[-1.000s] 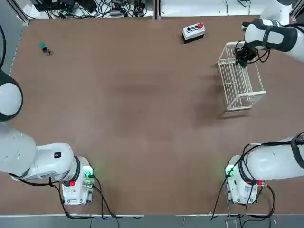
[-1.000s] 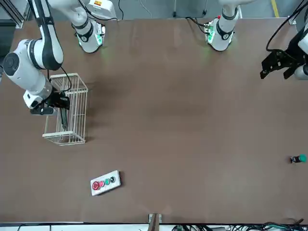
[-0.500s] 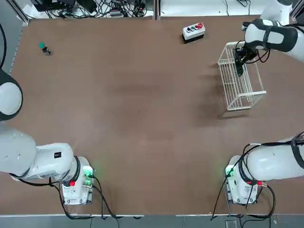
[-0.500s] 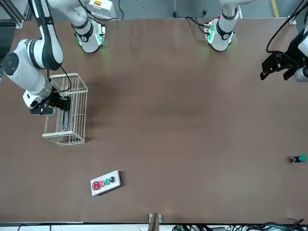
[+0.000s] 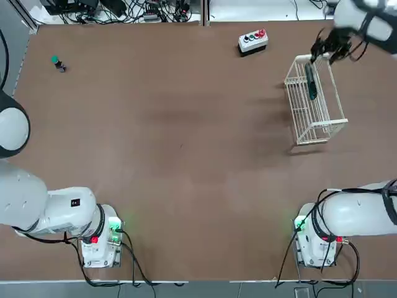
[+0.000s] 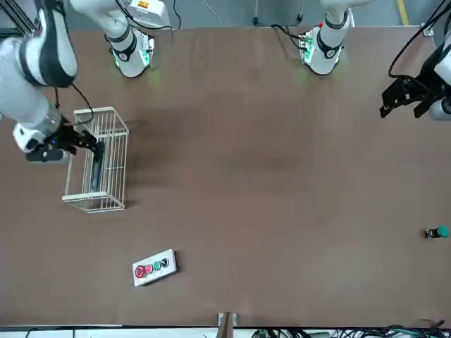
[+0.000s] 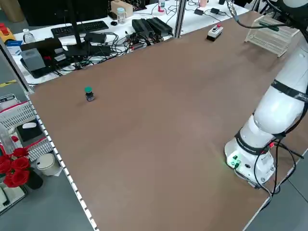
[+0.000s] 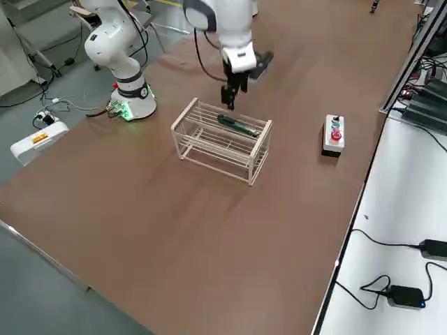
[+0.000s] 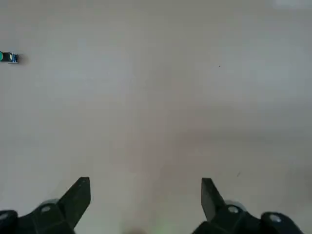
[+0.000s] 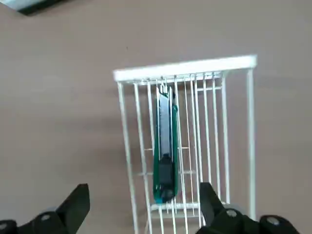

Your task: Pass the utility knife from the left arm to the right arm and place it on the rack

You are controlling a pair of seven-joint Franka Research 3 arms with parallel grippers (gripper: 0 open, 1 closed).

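Brown table (image 5: 186, 155): white wire rack (image 5: 319, 124) far right w/ utility knife (image 5: 310, 82) lying inside along the bars. Grey button box (image 5: 253, 41) near far edge, left of rack, apart from it. Small green-topped object (image 5: 57, 63) at far-left corner. Both arm bases, lit green, at near edge: left (image 5: 102, 239), right (image 5: 316, 239).

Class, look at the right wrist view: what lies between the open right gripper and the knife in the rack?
Nothing solid. The right gripper hangs open above the rack, and only air separates it from the knife lying on the bars.
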